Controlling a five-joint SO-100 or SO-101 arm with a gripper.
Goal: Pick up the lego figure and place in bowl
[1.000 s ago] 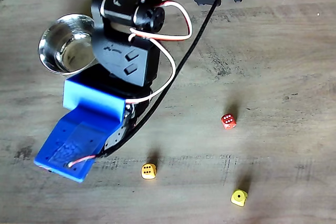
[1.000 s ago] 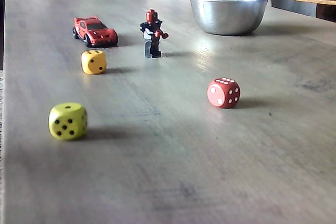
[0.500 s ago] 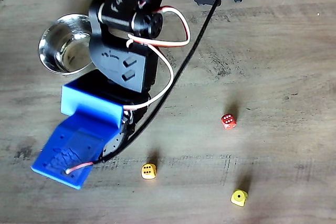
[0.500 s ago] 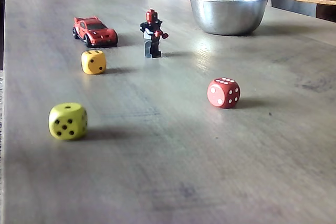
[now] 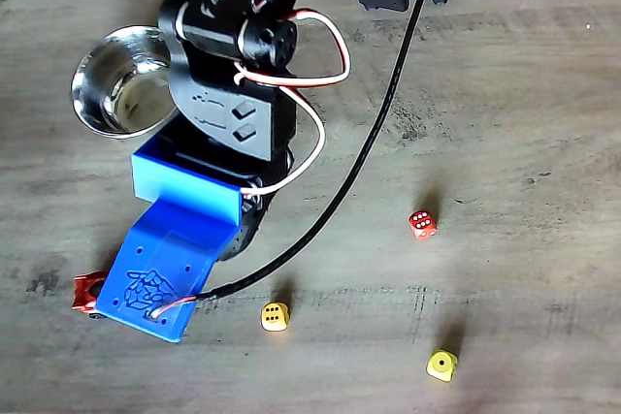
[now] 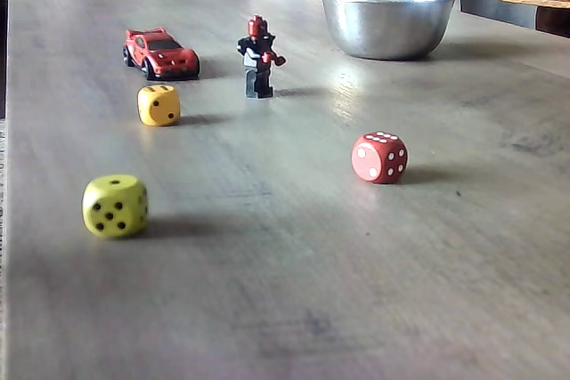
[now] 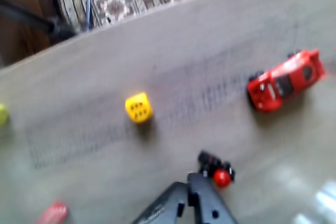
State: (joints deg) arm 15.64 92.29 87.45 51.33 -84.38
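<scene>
The lego figure (image 6: 258,57), black with red head and arms, stands upright in a fixed view between the red car and the steel bowl (image 6: 387,24). The wrist view shows the figure (image 7: 216,168) just right of my gripper (image 7: 187,186), whose dark fingers meet with nothing between them. From above, the blue wrist housing (image 5: 167,264) covers the gripper and the figure. The bowl (image 5: 116,82) lies up-left of it, partly under the arm.
A red toy car (image 6: 161,52) sits left of the figure, its end peeking out (image 5: 87,292) beside the housing. There are an orange-yellow die (image 5: 275,316), a red die (image 5: 422,224) and a yellow-green die (image 5: 441,366). A black cable (image 5: 359,176) hangs across the table.
The blue wrist housing has swung to the right, uncovering the car's end. The black cable bows out more to the right and now crosses the top of the low fixed view. The toys have not moved.
</scene>
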